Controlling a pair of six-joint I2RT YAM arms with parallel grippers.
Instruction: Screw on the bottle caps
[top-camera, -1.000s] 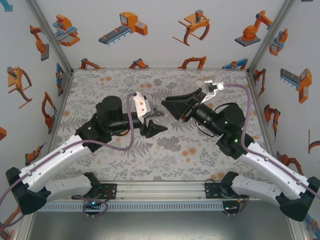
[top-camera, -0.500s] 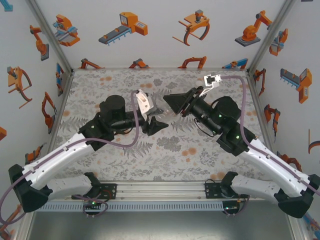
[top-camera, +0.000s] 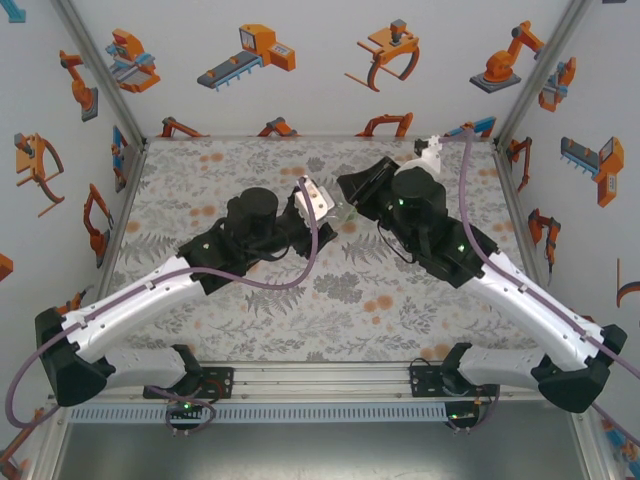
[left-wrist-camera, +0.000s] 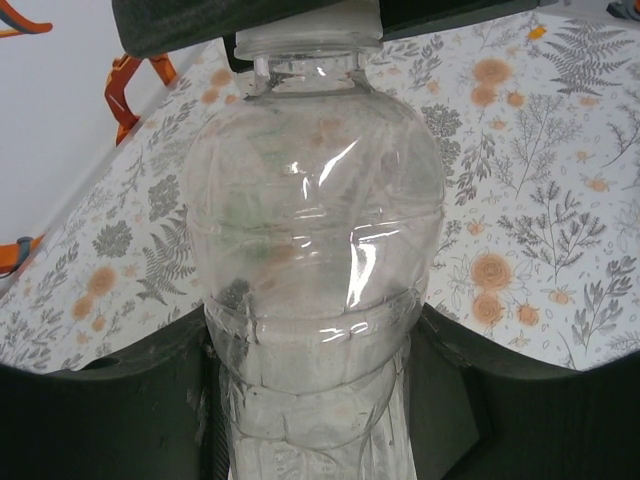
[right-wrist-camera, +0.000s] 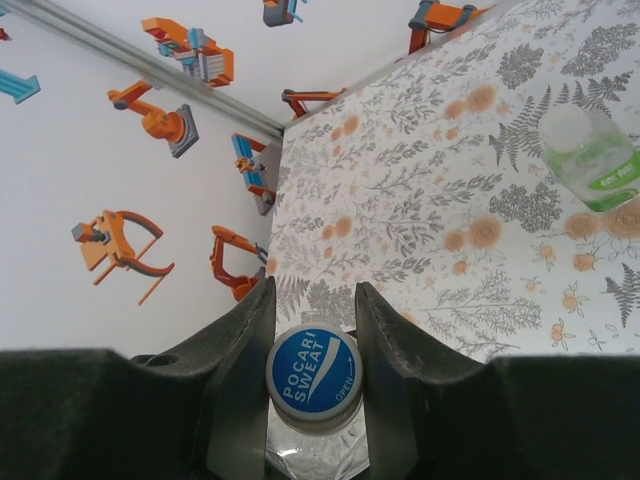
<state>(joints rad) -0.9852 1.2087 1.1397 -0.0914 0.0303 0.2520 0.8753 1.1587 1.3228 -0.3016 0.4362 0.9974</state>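
1. Mid-table toward the back, both arms meet on one clear bottle (left-wrist-camera: 315, 220).
2. Left gripper (left-wrist-camera: 315, 325) is clamped on the bottle's lower body, one finger pressed to each side.
3. Right gripper (right-wrist-camera: 313, 295) is closed on the blue cap (right-wrist-camera: 313, 372), which sits on the bottle's neck. Can't tell how far it's threaded.
4. Risk: cross-threading. If cap and neck are off-axis during the turn, the cap will likely jam tilted.
5. Risk: the bottle wall looks thin and slick. It could spin with the cap inside the left grip, or buckle and slip.
6. Risk: if either side lets go early, the bottle could drop or tip.
7. A second bottle (right-wrist-camera: 592, 160) with a green label stands well apart on the table (right-wrist-camera: 420, 210), so collision is unlikely.
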